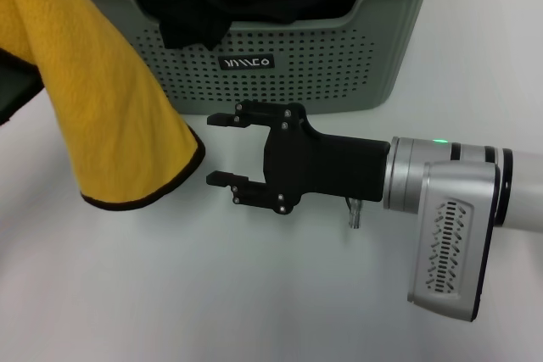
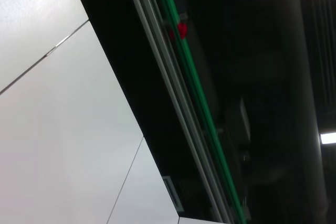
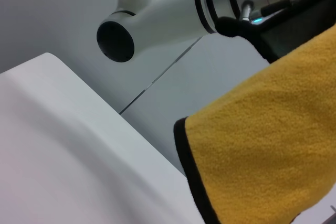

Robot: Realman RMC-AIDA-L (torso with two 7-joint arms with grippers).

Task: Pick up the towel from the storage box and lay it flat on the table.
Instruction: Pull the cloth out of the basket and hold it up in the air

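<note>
One marking only — a small black label on the front wall of the storage box, with white lettering (stylised, too unclear to spell out).

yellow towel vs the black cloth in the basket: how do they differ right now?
The towel hangs outside the storage box, lifted above the table; the black cloth lies in the box, draped over its rim. The towel shows a mustard-yellow face with black piping; the cloth is plain black. The open right gripper sits beside the towel's lower corner, not the cloth. Both are soft fabric.
</note>
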